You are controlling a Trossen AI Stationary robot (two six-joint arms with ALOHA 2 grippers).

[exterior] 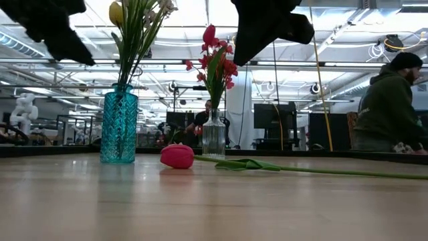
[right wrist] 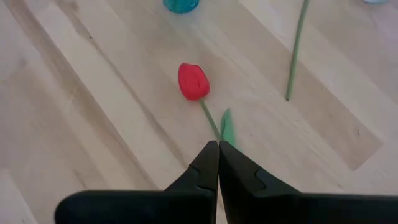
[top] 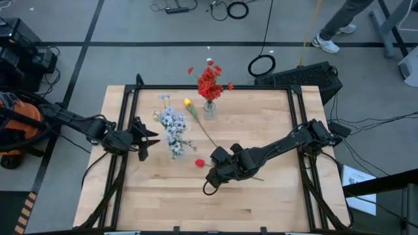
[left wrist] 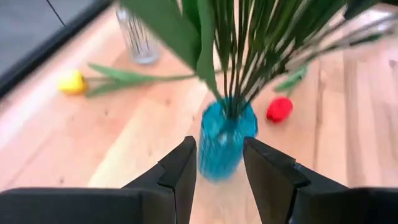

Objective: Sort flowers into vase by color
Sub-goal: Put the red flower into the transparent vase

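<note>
A red tulip [top: 200,162] [exterior: 176,155] [right wrist: 194,81] lies flat on the table with its stalk trailing toward the right edge. A yellow tulip [top: 187,102] [left wrist: 71,81] lies flat beside the clear vase [top: 209,109] [exterior: 213,134], which holds red blooms. The blue vase [exterior: 119,124] [left wrist: 227,137] holds pale white-grey sprays and a yellow bud. My right gripper [top: 213,171] [right wrist: 218,144] is shut and hovers above the red tulip's stalk, just behind the bud. My left gripper [top: 151,138] [left wrist: 219,146] is open, raised, left of the blue vase and pointing at it.
Bare wood lies along the near half of the table. A black frame rims the table edges [top: 124,91]. A person [exterior: 391,107] sits beyond the far right, and a person's legs [top: 336,32] stand on the floor past the far edge.
</note>
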